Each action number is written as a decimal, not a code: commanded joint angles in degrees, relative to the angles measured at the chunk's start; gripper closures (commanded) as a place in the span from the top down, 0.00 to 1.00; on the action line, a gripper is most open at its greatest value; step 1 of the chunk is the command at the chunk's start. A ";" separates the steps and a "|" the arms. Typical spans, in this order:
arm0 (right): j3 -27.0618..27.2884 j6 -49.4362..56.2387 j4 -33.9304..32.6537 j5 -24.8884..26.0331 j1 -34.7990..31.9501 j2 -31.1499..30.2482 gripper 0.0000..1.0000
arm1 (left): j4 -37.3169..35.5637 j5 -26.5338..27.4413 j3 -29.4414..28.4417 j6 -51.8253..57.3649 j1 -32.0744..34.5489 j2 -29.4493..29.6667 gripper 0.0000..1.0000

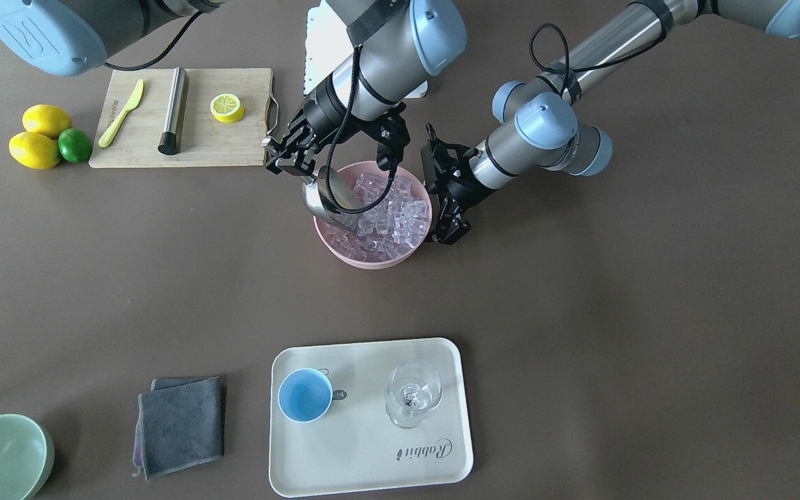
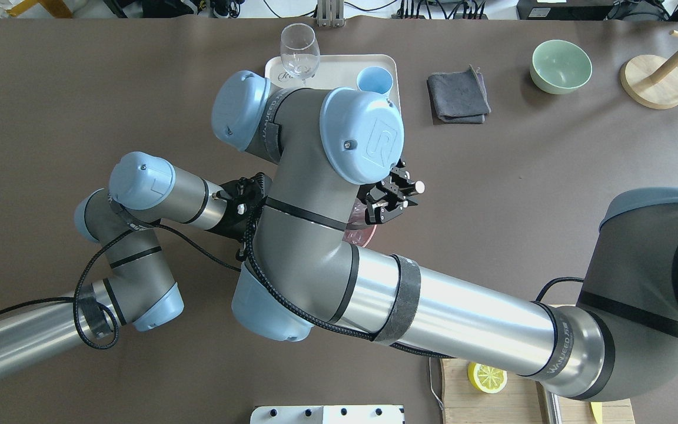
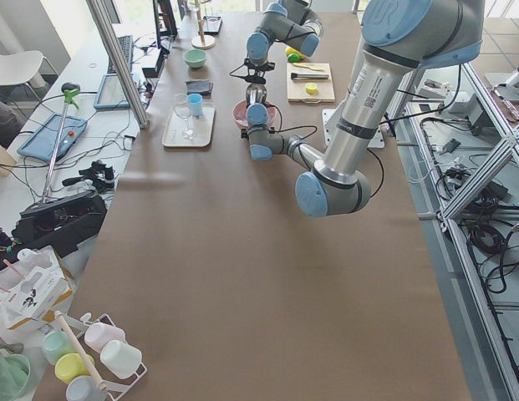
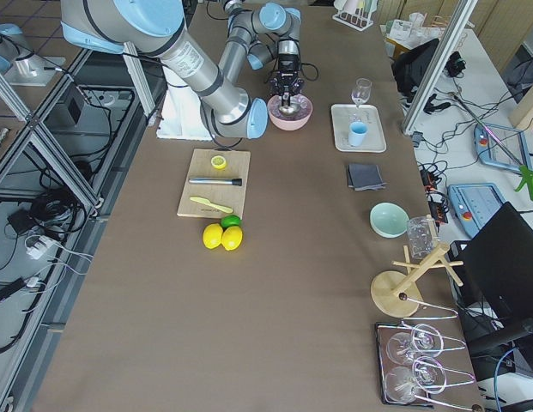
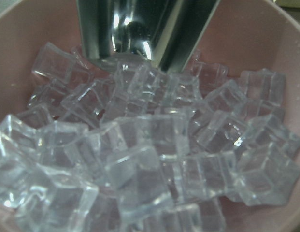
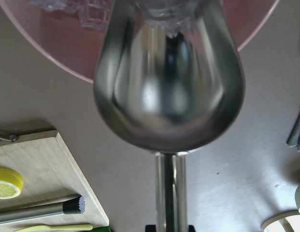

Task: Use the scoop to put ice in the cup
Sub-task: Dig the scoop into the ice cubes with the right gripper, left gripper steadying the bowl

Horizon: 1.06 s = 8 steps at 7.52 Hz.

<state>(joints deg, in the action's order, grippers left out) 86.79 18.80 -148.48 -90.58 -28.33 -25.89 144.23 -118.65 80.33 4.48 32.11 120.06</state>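
As we held the scoop (image 1: 327, 196), clamped in our right gripper (image 1: 297, 167), at the ice (image 1: 393, 212), the cup (image 1: 305, 394) was empty; left gripper (image 1: 450, 229): couldn't tell.

Shiny scoop (image 1: 330, 198) tipped into ice cubes (image 1: 392, 212), light-blue cup (image 1: 305, 394) upright, well apart

Right gripper (image 1: 297, 165) angled downward, fingers clamped; left gripper (image 1: 450, 232) low nearby, pointing down.
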 commanded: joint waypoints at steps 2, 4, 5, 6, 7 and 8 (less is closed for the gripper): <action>5.64 -4.81 8.97 -0.57 0.03 -5.18 0.00 | 0.35 0.00 0.00 0.00 -0.03 -0.09 0.99; 11.63 -9.29 14.77 -2.48 0.03 -11.44 0.00 | 0.78 0.08 0.00 0.00 -0.03 -0.26 0.99; 12.00 -10.09 18.19 -2.67 0.03 -12.94 0.00 | 0.79 0.00 0.00 0.00 -0.03 -0.35 0.99; 11.66 -10.18 19.36 -2.85 0.03 -12.78 0.00 | 0.79 0.00 0.00 0.00 -0.03 -0.35 0.99; 12.17 -11.06 22.24 -3.20 0.03 -14.08 0.00 | 0.79 0.00 0.00 0.00 -0.03 -0.35 0.99; 12.88 -11.15 26.80 -3.99 0.03 -16.88 0.00 | 0.79 0.00 0.00 0.00 -0.03 -0.35 0.99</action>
<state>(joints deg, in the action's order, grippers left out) 98.67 8.35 -128.15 -93.53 -28.31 -39.24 145.00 -118.65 80.33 4.48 32.08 119.72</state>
